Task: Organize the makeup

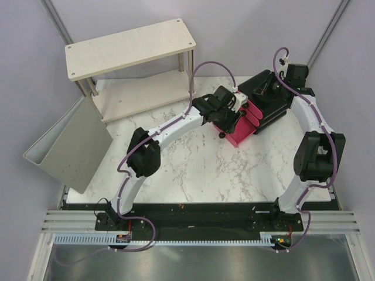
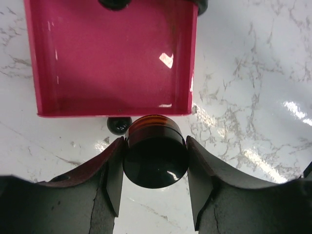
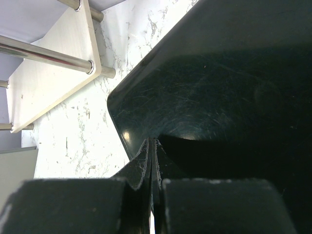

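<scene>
Top external view, left to right: a grey plastic bin (image 1: 70, 146) sits at the left edge of the white marble table (image 1: 193, 170), beside a pale two-tier wooden shelf on metal posts (image 1: 129, 47). The left gripper (image 2: 155, 148) reaches the open pink plastic drawer (image 2: 112, 53) of the glossy black box (image 1: 275, 105). The right gripper (image 3: 152, 152) sits over the box's top.

Left wrist view: the left gripper is clamped on the round black jar with an amber band (image 2: 155, 163). The jar is held just outside the drawer's front wall, beside a small black knob (image 2: 119, 125).

Right wrist view: the right fingers are pressed together, with their tips at the box's glossy surface.
</scene>
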Action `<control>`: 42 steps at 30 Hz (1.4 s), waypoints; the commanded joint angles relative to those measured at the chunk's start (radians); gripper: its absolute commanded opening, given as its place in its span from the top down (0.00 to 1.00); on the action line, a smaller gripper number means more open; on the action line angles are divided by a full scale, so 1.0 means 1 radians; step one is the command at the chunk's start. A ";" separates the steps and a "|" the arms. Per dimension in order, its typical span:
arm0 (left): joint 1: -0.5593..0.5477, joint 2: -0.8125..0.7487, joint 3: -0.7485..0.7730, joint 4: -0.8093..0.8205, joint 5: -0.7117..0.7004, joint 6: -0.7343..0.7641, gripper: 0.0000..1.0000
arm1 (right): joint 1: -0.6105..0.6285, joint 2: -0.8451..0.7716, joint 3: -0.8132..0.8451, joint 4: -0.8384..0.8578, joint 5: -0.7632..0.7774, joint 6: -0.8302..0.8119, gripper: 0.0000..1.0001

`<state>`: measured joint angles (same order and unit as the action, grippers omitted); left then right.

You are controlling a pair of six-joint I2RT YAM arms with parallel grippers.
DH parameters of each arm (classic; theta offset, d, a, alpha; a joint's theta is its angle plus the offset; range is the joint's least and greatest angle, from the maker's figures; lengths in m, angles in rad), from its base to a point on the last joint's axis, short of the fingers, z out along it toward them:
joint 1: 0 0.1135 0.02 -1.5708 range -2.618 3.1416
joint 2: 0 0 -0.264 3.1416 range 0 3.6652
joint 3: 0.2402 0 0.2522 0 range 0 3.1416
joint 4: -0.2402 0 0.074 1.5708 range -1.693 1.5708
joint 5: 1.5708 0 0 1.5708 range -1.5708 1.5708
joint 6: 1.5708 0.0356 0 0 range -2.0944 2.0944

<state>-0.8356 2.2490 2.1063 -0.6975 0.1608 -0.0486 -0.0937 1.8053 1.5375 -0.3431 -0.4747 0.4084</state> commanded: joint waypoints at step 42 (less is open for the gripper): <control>0.059 0.267 0.196 0.239 0.008 -0.166 0.27 | -0.001 0.054 -0.077 -0.154 0.033 -0.017 1.00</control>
<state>-0.7788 2.5153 2.2601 -0.5182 0.1310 -0.2161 -0.0948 1.8050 1.5253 -0.3248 -0.4969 0.4164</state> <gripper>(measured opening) 0.663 0.004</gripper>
